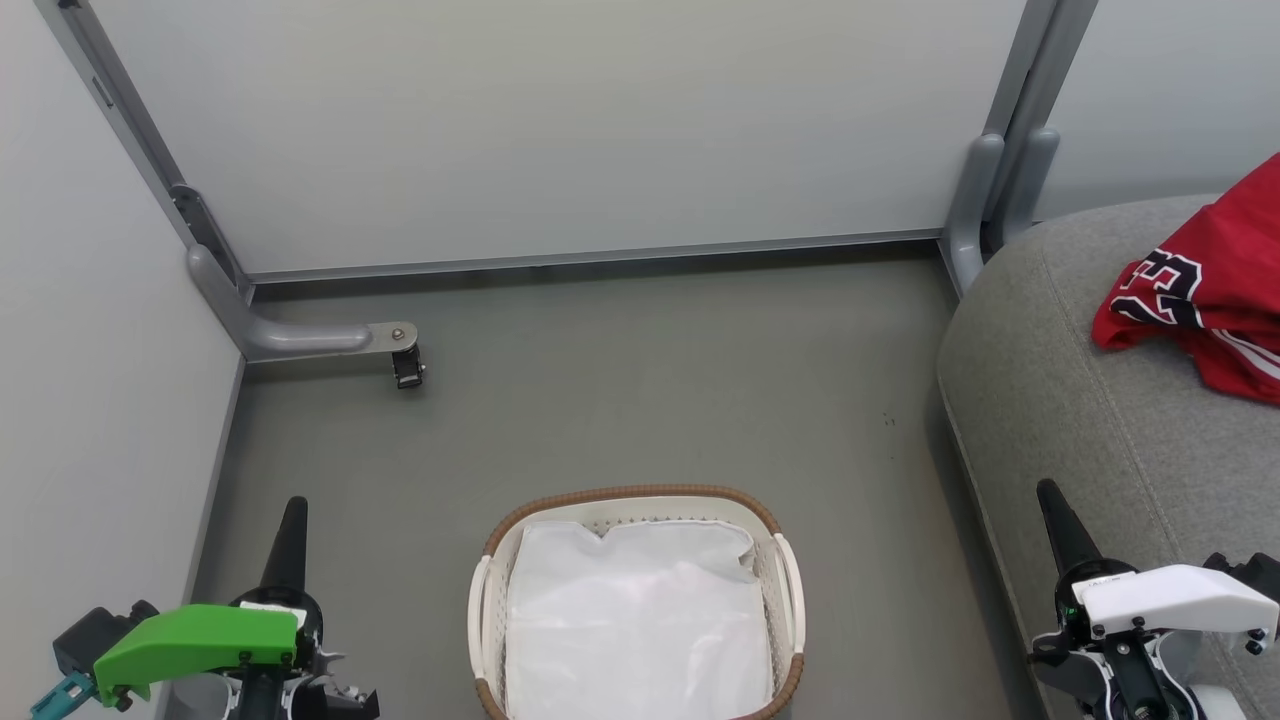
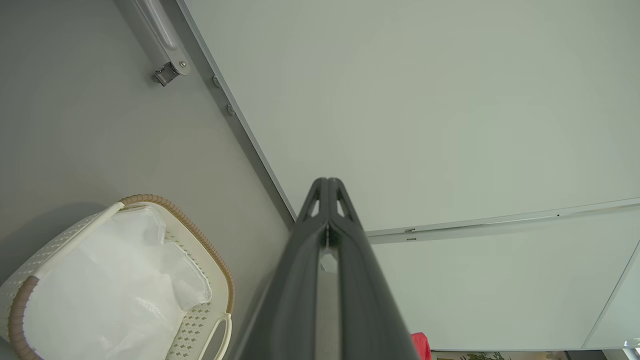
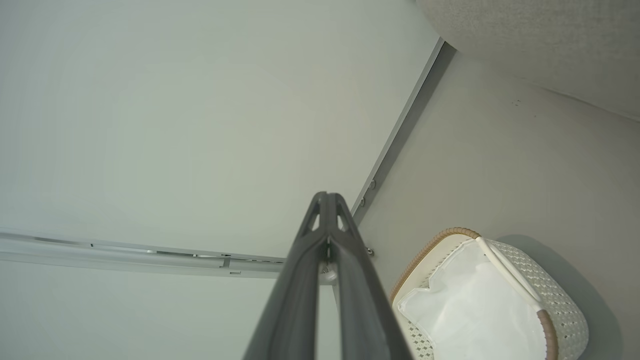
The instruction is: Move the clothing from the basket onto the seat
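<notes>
Clothing: the red jersey [image 1: 1215, 290] lies crumpled on the seat [image 1: 1080, 400] at the right edge of the head view. Its black-and-white numerals and thin white stripes show. The frame cuts it off, so I cannot tell whether the second red garment is in the same heap. The fabric is a thin, slick-looking knit in soft folds.

The seat is grey coarse-weave upholstery with a rounded edge and one stitched seam. The basket [image 1: 630, 494] stands on the floor [image 1: 650, 380] near the seat. It is oval, with white plastic lattice walls, a brown woven rim and white loop handles. Inside, a plain white sheet [image 1: 640, 620] lies fairly flat and lightly creased, covering the bottom (not task clothing; what's under it is hidden).

Judgement: the task looks done or nearly done, with at least one garment across and the basket apparently emptied of red.

The left pincer [image 1: 294, 510] is low left and the right pincer [image 1: 1048, 495] is low right by the seat's front edge. Both have fingers pressed together and hold nothing, and the wrist views show the tips meeting. Both are well apart from the basket and the jersey.

Behind are smooth pale partition panels [image 1: 560, 120] and a grey metal frame foot [image 1: 300, 338].
</notes>
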`<state>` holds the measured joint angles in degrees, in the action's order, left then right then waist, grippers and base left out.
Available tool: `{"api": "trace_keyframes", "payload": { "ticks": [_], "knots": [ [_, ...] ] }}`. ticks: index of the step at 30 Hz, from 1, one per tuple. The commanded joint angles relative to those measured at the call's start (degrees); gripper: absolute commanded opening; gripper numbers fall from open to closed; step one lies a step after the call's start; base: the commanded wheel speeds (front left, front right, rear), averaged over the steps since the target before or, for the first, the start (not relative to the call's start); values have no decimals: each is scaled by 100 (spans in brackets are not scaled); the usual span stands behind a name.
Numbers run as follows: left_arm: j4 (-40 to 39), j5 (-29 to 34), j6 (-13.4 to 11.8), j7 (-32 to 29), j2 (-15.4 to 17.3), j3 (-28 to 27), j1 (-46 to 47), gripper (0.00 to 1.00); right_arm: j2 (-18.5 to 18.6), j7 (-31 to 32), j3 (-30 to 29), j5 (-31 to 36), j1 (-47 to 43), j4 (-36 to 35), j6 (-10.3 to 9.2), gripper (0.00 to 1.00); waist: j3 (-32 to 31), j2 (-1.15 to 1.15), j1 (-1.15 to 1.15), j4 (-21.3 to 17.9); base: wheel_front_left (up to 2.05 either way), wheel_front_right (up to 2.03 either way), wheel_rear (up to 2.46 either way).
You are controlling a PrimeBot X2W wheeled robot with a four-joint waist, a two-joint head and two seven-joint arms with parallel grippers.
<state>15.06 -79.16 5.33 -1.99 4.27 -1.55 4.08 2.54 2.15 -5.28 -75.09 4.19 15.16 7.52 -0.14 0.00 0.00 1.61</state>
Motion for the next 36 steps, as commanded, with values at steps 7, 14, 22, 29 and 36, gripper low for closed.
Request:
{"api": "trace_keyframes", "payload": {
  "ticks": [7,14,22,29,36],
  "knots": [
    [-66,-338,81,-121,-39,-143,158,0,38,119,-51,-436,132,-73,-3,0,6,0,0,-31,0,0,0],
    [-81,-597,118,-210,-64,-230,177,0,40,205,-71,-758,154,-88,-4,0,12,0,0,-59,0,0,0],
    [-95,-857,157,-295,-82,-337,207,0,44,295,-93,-1102,178,-100,-4,0,18,0,0,-92,0,0,0],
    [-102,-1060,191,-369,-105,-412,228,0,47,360,-111,-1381,211,-112,-4,0,24,0,0,-120,0,0,0],
    [-109,-1282,231,-450,-128,-497,258,0,49,431,-131,-1655,225,-124,-5,0,29,0,0,-149,0,0,0]
  ]
}}
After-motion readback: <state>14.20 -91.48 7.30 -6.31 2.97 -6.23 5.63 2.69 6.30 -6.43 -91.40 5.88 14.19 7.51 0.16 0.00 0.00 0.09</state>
